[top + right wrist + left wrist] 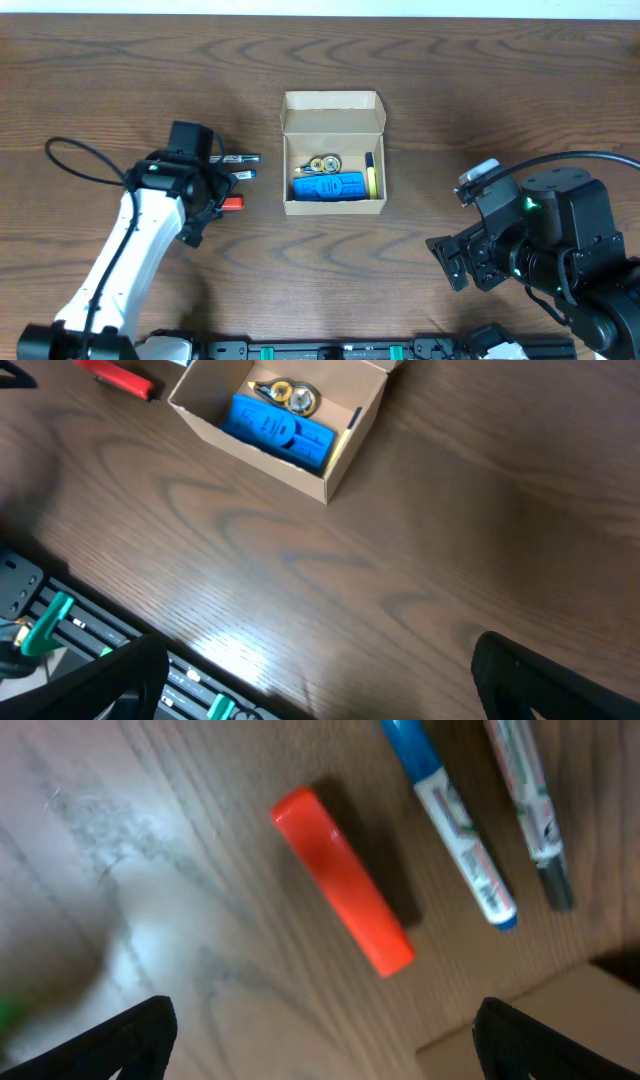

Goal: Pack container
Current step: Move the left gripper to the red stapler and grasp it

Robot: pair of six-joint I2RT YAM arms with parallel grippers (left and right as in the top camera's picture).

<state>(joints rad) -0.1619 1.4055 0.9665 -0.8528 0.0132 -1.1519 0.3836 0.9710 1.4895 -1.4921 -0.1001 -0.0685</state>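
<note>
On the table (500, 80), the container (334, 207) gapes upward, long axis left-right.

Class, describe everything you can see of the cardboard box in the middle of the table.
The box is small, rectangular, plain tan cardboard. It sits flat on the wooden table, open, its flap raised at the far side. Inside lie a blue ribbed piece, gold round bits and a yellow item by the right wall. Nothing outside touches it; the pens lie apart to its left.

Overhead top-down, wrists oblique; container (333, 118) shared.
</note>
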